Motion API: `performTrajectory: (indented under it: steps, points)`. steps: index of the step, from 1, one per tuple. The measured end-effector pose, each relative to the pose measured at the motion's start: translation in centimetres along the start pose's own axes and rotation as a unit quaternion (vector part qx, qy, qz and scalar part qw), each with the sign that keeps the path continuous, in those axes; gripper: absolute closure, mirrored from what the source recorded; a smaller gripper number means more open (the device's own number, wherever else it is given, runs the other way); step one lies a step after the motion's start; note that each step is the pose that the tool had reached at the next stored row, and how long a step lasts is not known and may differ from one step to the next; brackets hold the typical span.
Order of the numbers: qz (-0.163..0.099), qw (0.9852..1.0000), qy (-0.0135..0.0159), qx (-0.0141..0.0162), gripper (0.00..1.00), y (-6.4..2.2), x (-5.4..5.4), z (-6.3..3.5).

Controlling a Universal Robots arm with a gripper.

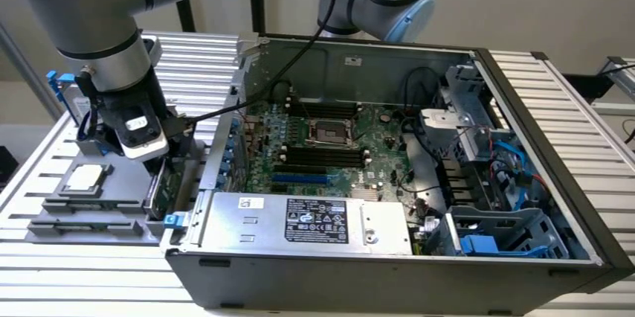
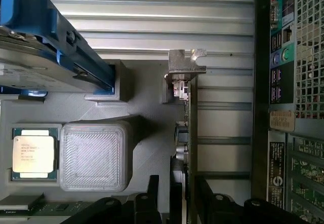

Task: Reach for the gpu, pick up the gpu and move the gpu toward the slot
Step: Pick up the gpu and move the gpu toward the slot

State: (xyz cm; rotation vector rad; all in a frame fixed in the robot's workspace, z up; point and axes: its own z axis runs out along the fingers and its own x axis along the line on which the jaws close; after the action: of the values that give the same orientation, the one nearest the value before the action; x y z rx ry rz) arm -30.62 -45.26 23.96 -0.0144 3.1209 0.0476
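1. Gpu (image 1: 162,185) is standing on edge in a grey tray (image 1: 59,231) at the exterior view's left, just beside the open computer case (image 1: 397,287). The gripper (image 1: 163,162) is hanging directly over it, and a square chip (image 1: 85,177) is lying in the same tray.
2. In the wrist view, the gpu (image 2: 193,133) is showing as a thin green edge with a silver bracket (image 2: 186,64) at one end. The fingers (image 2: 152,198) are standing spread on either side of it (a strip of tray is showing beside one finger), so nothing is being clamped yet. A hard drive (image 2: 50,57) with a blue frame is resting nearby.
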Motion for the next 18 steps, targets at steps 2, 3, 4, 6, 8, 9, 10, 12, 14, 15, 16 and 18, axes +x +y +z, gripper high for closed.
performTrajectory:
  steps: [2, 3, 4, 6, 8, 9, 10, 12, 14, 15, 16, 18]
  points:
    - [0.0, 1.0, 0.0, 0.0, 0.61, 0.0, 0.0, 0.0]
    - [0.0, 1.0, 0.0, 0.0, 0.61, 0.0, 0.0, 0.0]
    - [0.0, 1.0, -0.0001, 0.0, 0.67, 0.0, 0.0, 0.0]
    - [0.0, 1.0, 0.0, 0.0, 0.73, 0.0, 0.0, 0.0]
    - [0.0, 1.0, 0.0, 0.0, 0.73, 0.0, 0.0, 0.0]
    - [0.0, 1.0, 0.0, 0.0, 0.73, 0.0, 0.0, 0.0]
    - [0.0, 1.0, 0.0, 0.0, 0.73, 0.0, 0.0, 0.0]
    - [0.0, 1.0, 0.0, 0.0, 0.73, 0.0, 0.0, 0.0]
    - [0.0, 1.0, 0.0, 0.0, 0.73, 0.0, 0.0, 0.0]
    - [0.0, 1.0, 0.0, 0.0, 0.73, 0.0, 0.0, 0.0]
    - [0.0, 1.0, 0.0, 0.0, 0.73, 0.0, 0.0, 0.0]
    - [0.0, 1.0, 0.0, -0.0001, 0.73, 0.0, 0.0, 0.0]
